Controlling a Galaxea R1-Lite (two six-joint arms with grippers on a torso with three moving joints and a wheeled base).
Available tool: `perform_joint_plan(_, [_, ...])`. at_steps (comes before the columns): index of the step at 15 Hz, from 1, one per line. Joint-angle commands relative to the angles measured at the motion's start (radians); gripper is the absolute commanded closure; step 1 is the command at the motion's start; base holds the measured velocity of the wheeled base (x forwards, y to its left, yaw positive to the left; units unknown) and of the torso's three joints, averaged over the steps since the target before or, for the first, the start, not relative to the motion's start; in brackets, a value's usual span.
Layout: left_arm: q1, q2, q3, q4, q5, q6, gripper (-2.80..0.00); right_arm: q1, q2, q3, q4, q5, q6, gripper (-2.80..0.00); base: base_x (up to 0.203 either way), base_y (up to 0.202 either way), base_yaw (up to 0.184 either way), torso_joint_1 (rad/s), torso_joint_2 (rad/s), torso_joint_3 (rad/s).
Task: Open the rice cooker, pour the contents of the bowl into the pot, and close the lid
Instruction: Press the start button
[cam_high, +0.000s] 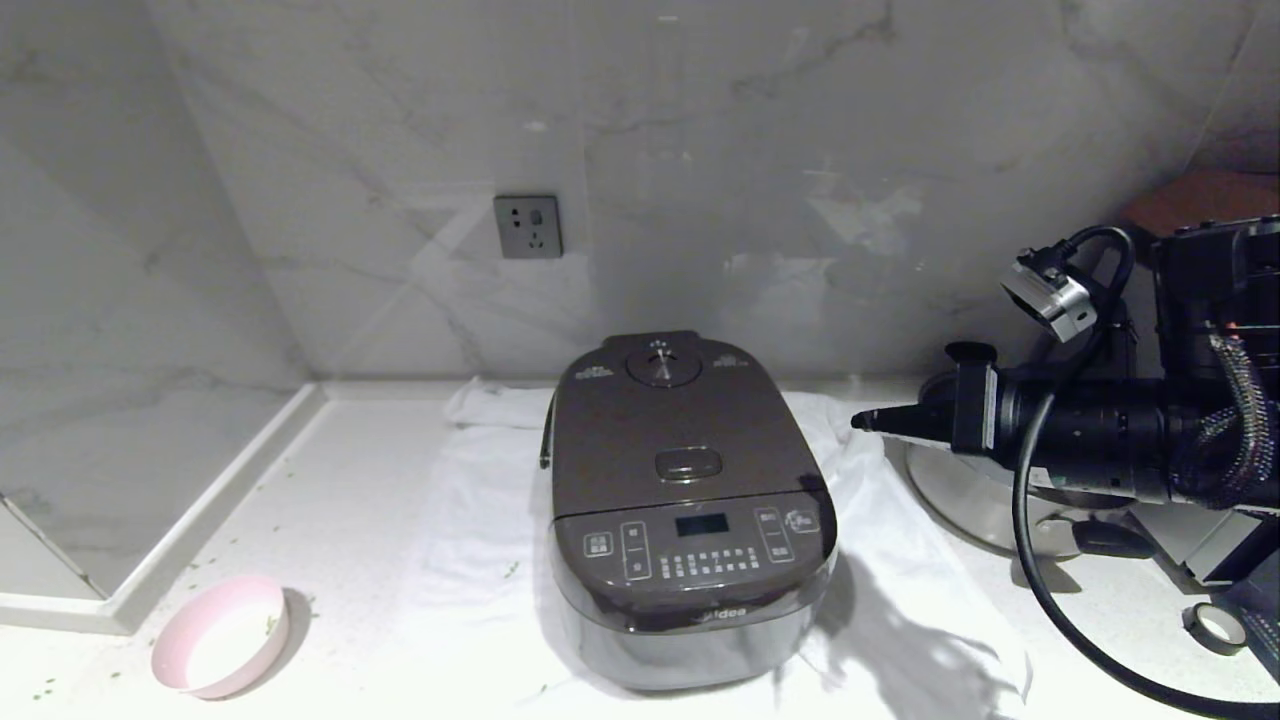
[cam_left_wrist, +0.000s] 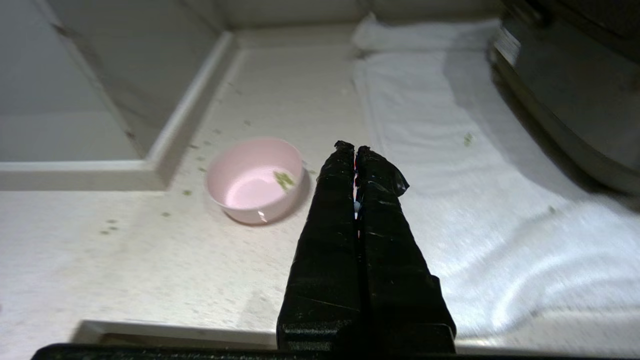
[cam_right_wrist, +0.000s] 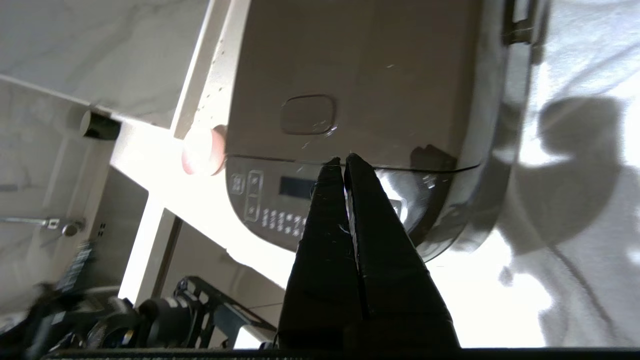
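Your right tool (cam_high: 858, 421) hangs level to the right of the cooker (cam_high: 690, 510), apart from it, its tip pointing at the lid (cam_high: 680, 425); its fingers are pressed together and grip nothing. In the right wrist view the closed tip (cam_right_wrist: 345, 161) lines up over the seam between lid and button panel, just short of the release button (cam_right_wrist: 307, 115). The lid is down. Your left tool (cam_left_wrist: 355, 150) is also fully closed and empty, above the desk (cam_left_wrist: 150, 260) with the bowl (cam_left_wrist: 255, 179) just beside its tip, not touching. The bowl sits on the desk well left of the cooker, a few green bits (cam_left_wrist: 284, 179) inside. The cooker stands on a white cloth (cam_high: 900, 600); "idea" reads on its front, the first letter hidden.
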Motion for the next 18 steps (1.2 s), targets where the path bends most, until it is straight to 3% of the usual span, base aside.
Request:
perform_joint_plan(1, [0.000,-0.004,0.027,-0.028,-0.043,0.000,0.00,0.043,0.002,0.000,0.002,0.002,0.005,0.00,0.000,0.000,0.000,0.000,0.00,0.000])
perform_joint_plan(6, [-0.002,-0.004,0.027,-0.030,-0.031,-0.042,0.00,0.099,0.065,0.005,0.018,-0.010,0.031,0.00,0.000,0.000,0.000,0.000,0.00,0.000])
perform_joint_plan(10, [0.001,-0.002,0.025,-0.024,-0.034,-0.037,0.00,0.104,0.152,0.010,0.089,-0.145,0.063,0.00,0.000,0.000,0.000,0.000,0.00,0.000])
perform_joint_plan(18, [0.001,-0.002,0.025,-0.024,-0.033,-0.039,0.00,0.168,0.141,0.020,0.088,-0.145,0.066,0.00,0.000,0.000,0.000,0.000,0.00,0.000])
